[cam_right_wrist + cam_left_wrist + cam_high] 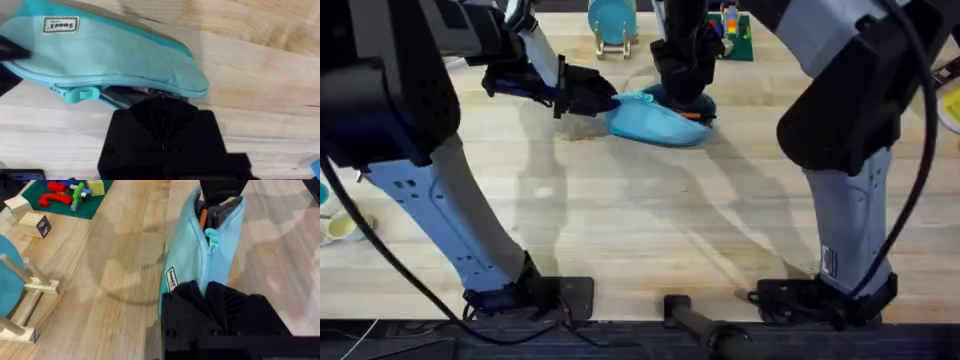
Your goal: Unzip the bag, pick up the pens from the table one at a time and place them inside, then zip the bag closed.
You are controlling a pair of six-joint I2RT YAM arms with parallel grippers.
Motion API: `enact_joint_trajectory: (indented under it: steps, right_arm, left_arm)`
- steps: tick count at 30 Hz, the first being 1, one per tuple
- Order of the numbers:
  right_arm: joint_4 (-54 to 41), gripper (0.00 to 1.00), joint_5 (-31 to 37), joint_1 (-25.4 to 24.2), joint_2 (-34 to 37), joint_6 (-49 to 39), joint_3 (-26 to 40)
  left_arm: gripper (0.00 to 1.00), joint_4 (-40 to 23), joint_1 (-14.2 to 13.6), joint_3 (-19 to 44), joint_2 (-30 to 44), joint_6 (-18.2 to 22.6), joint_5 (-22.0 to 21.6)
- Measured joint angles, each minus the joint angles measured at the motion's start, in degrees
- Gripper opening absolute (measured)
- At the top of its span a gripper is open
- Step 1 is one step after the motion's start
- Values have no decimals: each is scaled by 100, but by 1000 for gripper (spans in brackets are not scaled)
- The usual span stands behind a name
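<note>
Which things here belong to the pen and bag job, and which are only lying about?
Job:
bag, partly unzipped
pull tab
pen, orange, in the bag's opening
left gripper, at the bag's end
right gripper, at the opening

Lying about:
teal disc on wooden stand
green mat with toy bricks
wooden block

I see pale joined planks running across the wooden tabletop (650,210), evenly lit, with soft grey shadows pooled across the middle. At the near edge a dark rail (650,335) runs from left to right.
</note>
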Motion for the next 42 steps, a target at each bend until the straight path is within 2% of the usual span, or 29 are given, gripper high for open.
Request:
enact_joint_trajectory:
  steps: [14,21,22,27,28,30,42]
  right_arm:
    - [0,32,0,0,-42,-67,0]
    - [0,44,2,0,-608,-67,0]
    - [0,119,4,0,-713,-80,0]
    - [0,841,21,0,-1202,-59,0]
    - [0,960,22,0,-1276,-58,0]
    - [0,993,22,0,-1388,2,0]
    - [0,996,20,-139,-2034,675,0]
  left_arm:
    - [42,-1,0,0,0,0,0]
    - [42,1,0,0,0,0,0]
    - [42,-1,0,0,0,0,0]
    - [42,-1,0,0,0,0,0]
    - [42,-1,0,0,0,0,-2]
    - [42,-1,0,0,0,0,0]
    - [42,-1,0,0,0,0,-1]
